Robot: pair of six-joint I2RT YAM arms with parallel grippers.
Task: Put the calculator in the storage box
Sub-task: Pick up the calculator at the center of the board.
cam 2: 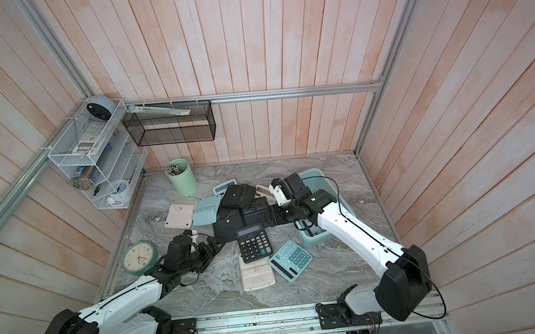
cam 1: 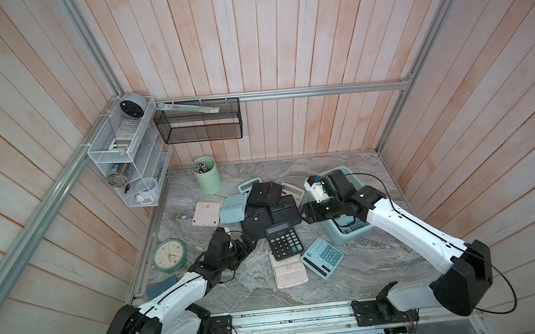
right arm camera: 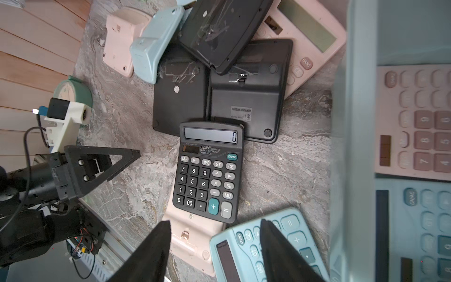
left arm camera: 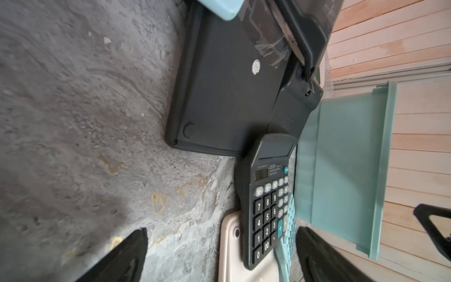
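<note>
The light teal storage box [cam 1: 341,170] [cam 2: 313,172] stands at the right, half hidden under my right arm. Inside it lie a pink calculator [right arm camera: 415,122] and a blue one [right arm camera: 419,224]. A black calculator [cam 1: 283,240] [right arm camera: 210,171] lies face up mid-table, resting on a face-down pink one [cam 1: 289,272], with a teal calculator [cam 1: 322,257] beside it. My right gripper [cam 1: 306,215] [right arm camera: 215,221] hovers open and empty beside the box's left wall. My left gripper [cam 1: 246,241] [left arm camera: 220,229] is open, low, just left of the black calculator [left arm camera: 266,202].
A pile of face-down black calculators [cam 1: 264,207], one teal [cam 1: 233,208] and one pink [cam 1: 207,212], lies behind. A mint cup [cam 1: 208,175] stands at the back, a green clock [cam 1: 169,256] at the left edge. A black mesh basket [cam 1: 199,121] and white wire shelf [cam 1: 121,146] hang on the walls.
</note>
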